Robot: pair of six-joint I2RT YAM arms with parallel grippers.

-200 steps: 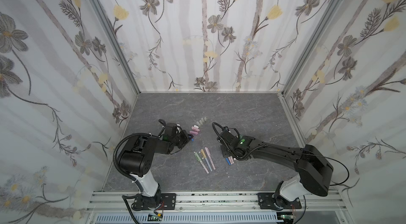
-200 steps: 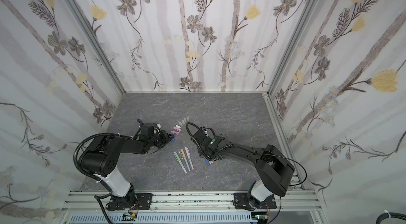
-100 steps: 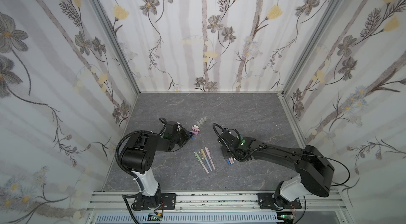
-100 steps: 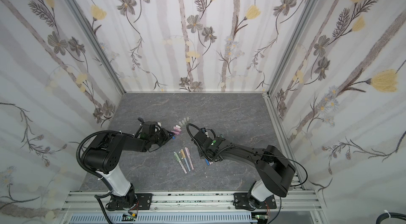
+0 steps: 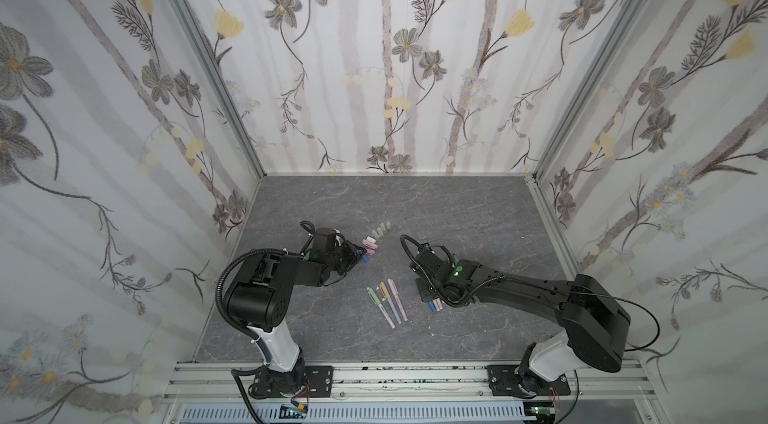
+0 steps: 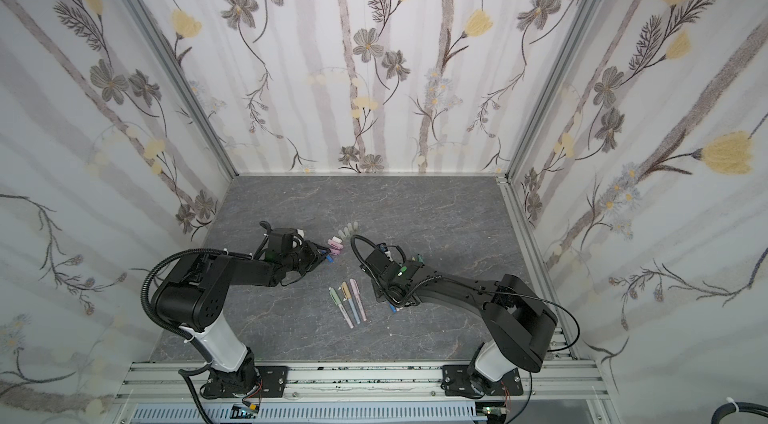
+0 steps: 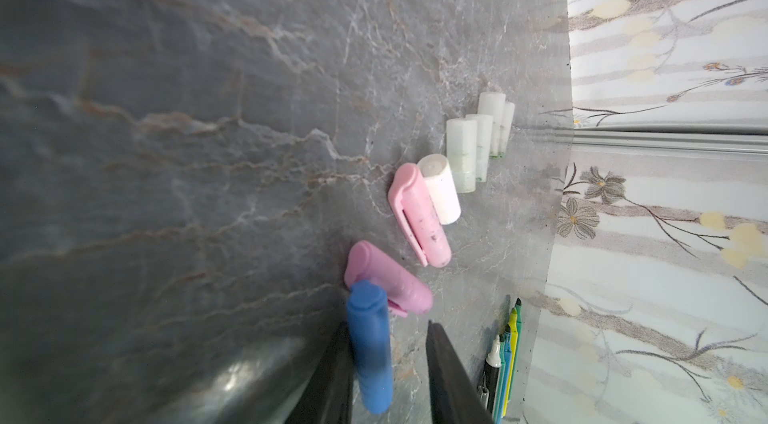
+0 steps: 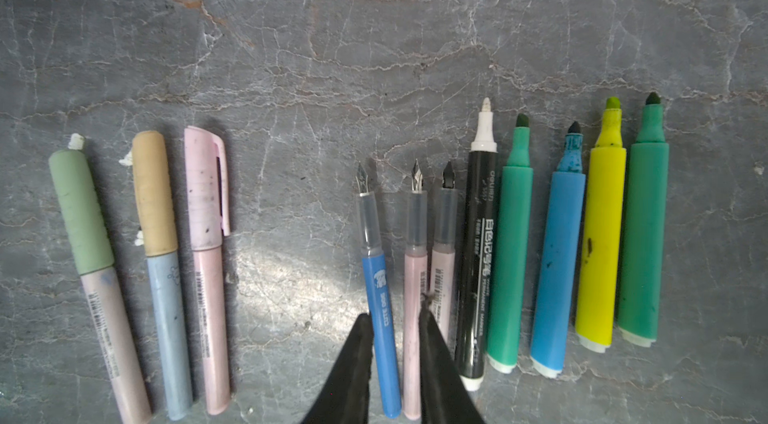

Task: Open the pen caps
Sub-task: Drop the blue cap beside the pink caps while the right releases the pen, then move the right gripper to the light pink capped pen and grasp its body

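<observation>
Left wrist view: the blue cap [image 7: 370, 343] is seen let go, the left gripper [image 7: 386, 324] having parted within the last second. The cap is left against one finger, just beside a pink cap [image 7: 386, 276]. The right gripper [image 8: 395, 314] is held narrowly apart astride the uncapped blue pen [image 8: 380, 301]. Three capped pens [image 8: 153, 210] are still to be opened. Bare table [image 5: 415, 201] is left free toward the back wall.

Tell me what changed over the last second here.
The left gripper opened its jaws, letting go of the blue cap, now loose against one finger beside the pink caps. The right gripper stayed over the uncapped pens, jaws slightly apart.
</observation>
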